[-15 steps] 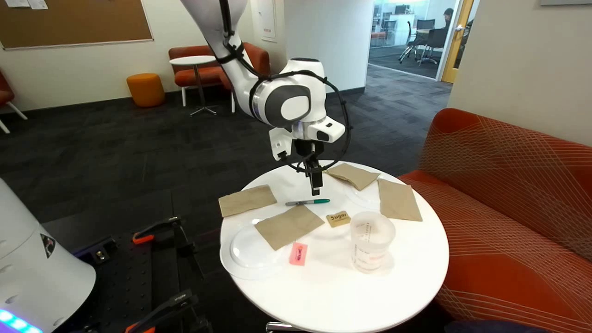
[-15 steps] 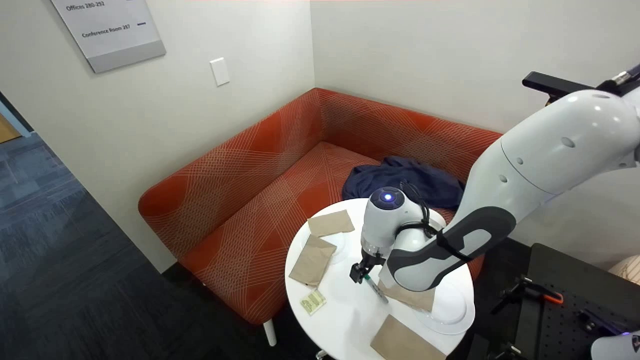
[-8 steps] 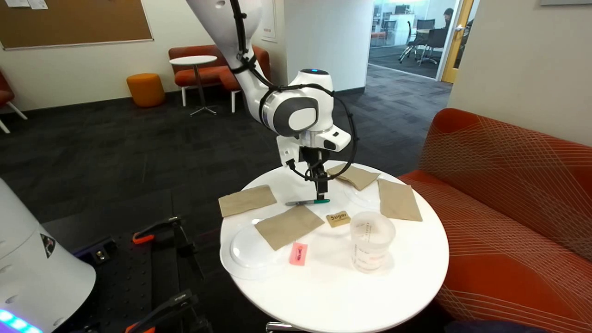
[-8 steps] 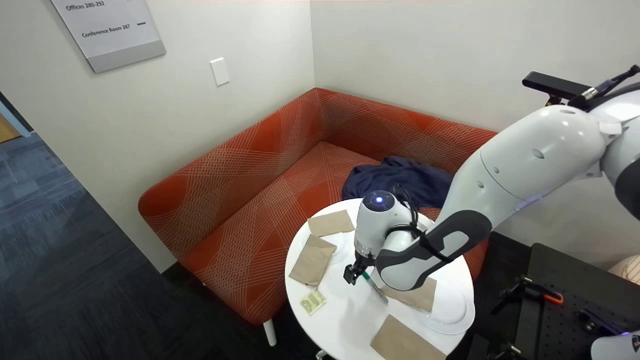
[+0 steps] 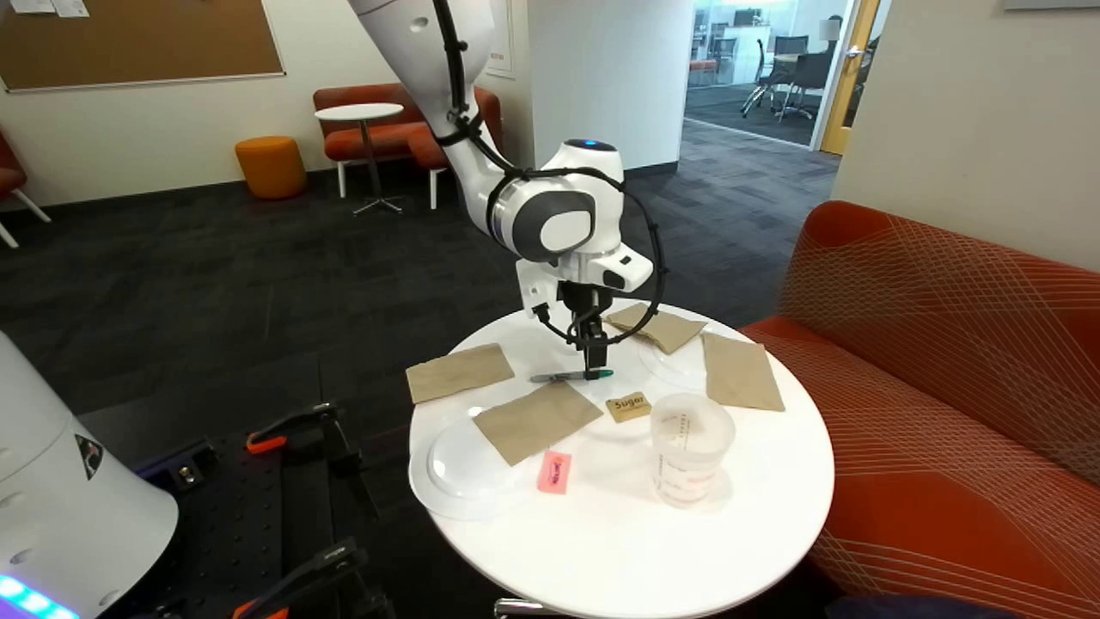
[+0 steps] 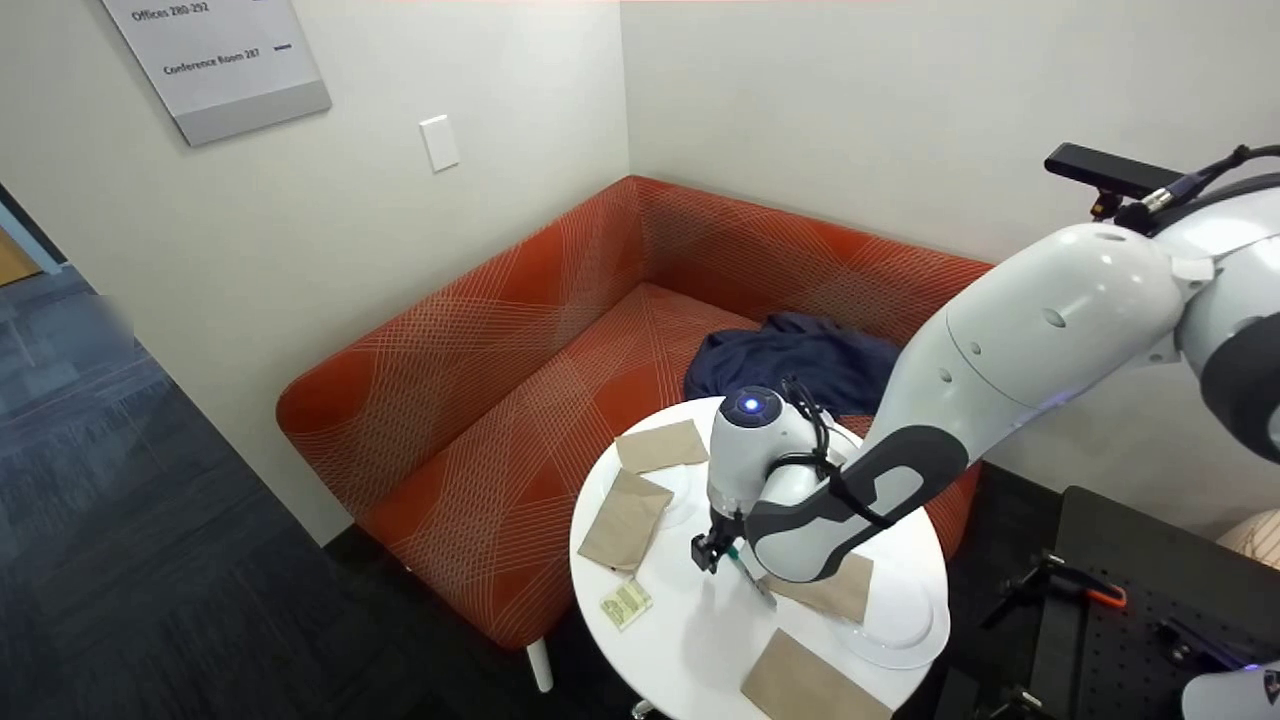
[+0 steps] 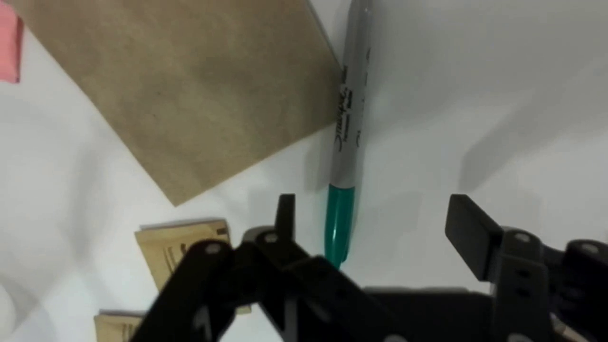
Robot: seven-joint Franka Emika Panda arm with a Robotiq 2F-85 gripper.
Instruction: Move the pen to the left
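Wrist view, green-capped pen (image 7: pixel 348 133), between spread fingers of end effector (image 7: pixel 374 216)

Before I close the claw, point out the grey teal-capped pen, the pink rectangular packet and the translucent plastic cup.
Teal-capped pen (image 7: pixel 349 135): in the wrist view, on its barrel.
Pink packet (image 5: pixel 554 473): in an exterior view, on its printed face.
Plastic cup (image 5: pixel 686 464): in an exterior view, on its wall.

pen (image 6: pixel 752 578): on table (image 6: pixel 690 640) | gripper (image 6: pixel 714 555): by pen's green end | navy cloth (image 6: pixel 795 360): on sofa (image 6: pixel 520 475)
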